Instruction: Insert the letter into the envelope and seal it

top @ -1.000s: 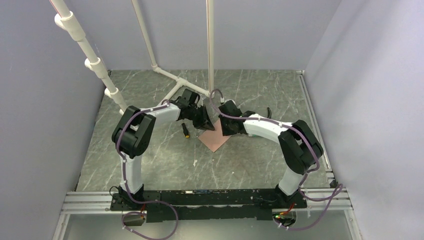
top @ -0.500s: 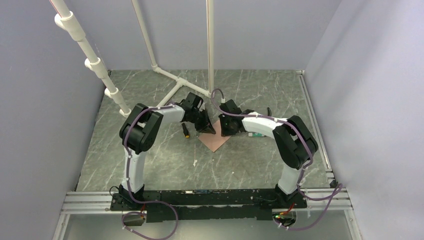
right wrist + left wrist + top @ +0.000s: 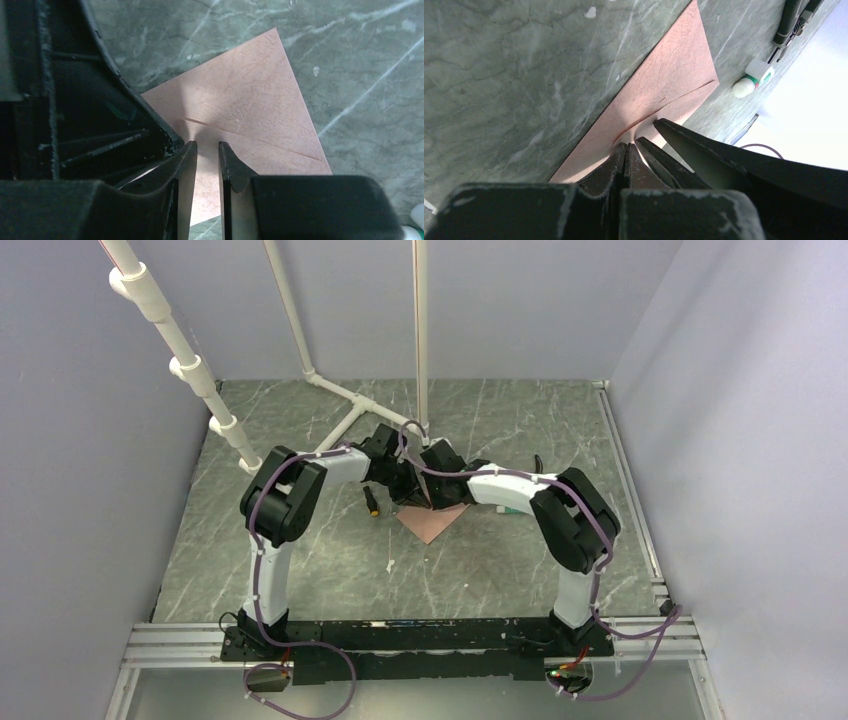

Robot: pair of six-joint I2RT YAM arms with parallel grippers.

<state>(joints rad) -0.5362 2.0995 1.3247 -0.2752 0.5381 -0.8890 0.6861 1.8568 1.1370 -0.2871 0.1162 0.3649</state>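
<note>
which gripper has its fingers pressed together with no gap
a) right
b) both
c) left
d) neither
c: in the left wrist view the left gripper has its fingers closed flat against each other down at the envelope, while the right wrist view shows the right gripper with a clear gap through which the paper can be seen.
</note>
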